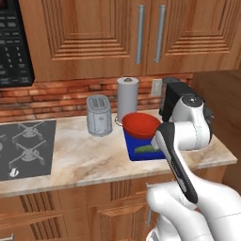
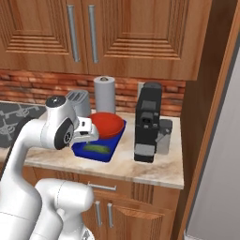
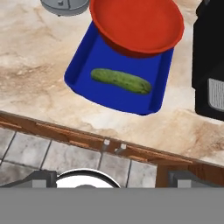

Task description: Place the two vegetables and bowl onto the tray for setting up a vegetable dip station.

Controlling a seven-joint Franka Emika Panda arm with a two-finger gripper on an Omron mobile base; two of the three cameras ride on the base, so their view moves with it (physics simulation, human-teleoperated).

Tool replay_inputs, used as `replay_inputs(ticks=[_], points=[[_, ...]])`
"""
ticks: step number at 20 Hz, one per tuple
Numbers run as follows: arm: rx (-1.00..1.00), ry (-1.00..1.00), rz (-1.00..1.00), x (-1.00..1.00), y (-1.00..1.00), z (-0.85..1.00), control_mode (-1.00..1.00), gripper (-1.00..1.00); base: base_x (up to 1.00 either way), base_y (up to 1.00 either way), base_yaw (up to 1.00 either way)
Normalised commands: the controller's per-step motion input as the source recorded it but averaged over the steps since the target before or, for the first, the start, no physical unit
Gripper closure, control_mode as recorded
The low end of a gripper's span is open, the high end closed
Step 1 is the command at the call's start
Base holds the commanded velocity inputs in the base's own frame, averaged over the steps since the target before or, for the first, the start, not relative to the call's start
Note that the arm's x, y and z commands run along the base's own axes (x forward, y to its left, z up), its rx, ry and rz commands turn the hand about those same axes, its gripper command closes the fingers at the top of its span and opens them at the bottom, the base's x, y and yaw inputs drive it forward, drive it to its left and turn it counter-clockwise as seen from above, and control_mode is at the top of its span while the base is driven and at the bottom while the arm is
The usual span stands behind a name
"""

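A deep blue tray (image 3: 78,70) lies on the marble counter near its front edge, also seen as the tray (image 1: 128,149) and the tray (image 2: 80,153). One vegetable, a dark green cucumber (image 3: 120,81), lies flat inside it, the cucumber (image 1: 147,148) and the cucumber (image 2: 97,148) from the base. The glossy red bowl (image 3: 135,26) rests on the tray's far end, tilted over its rim; it is the bowl (image 1: 141,124) and the bowl (image 2: 108,124). My gripper (image 3: 116,178) hovers above the counter's front edge, short of the tray, open and holding nothing.
A silver toaster (image 1: 99,115) and a paper towel roll (image 1: 127,96) stand behind the tray. A black coffee machine (image 2: 147,122) stands close on the tray's right. The grey stovetop (image 1: 26,146) lies far left. Wooden drawer fronts (image 3: 87,144) run below the counter edge.
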Motion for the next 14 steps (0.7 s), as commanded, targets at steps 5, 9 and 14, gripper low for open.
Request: replay_inputs(ticks=[5,9,14], points=[[0.00,0.00,0.00,0.00,0.00,0.00,1.00,-1.00,-0.51,0.02,-0.02],[0.00,0.00,0.00,0.00,0.00,0.00,1.00,-1.00,-0.23,0.33,-0.14],[0.00,0.00,0.00,0.00,0.00,0.00,1.00,-1.00,-0.01,0.64,-0.14]])
